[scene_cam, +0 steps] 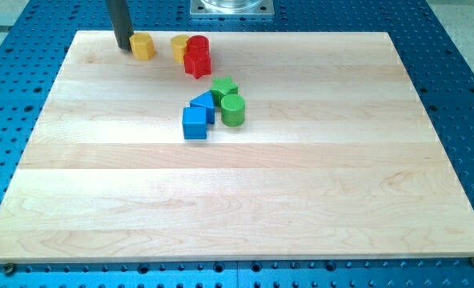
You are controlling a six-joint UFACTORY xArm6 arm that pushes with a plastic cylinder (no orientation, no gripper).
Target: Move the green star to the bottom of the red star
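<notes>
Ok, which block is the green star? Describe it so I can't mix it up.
Start at the wooden board and find the blue-and-green cluster near its middle. The green star is that cluster's topmost block, just below the red star. Unlike the round green cylinder beneath it, its outline is notched.

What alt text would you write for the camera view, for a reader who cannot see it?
My tip rests at the wooden board's top-left, beside a yellow block. Right of it sit another yellow block, a red cylinder and red star; lower, green star, green cylinder, two blue blocks.
</notes>
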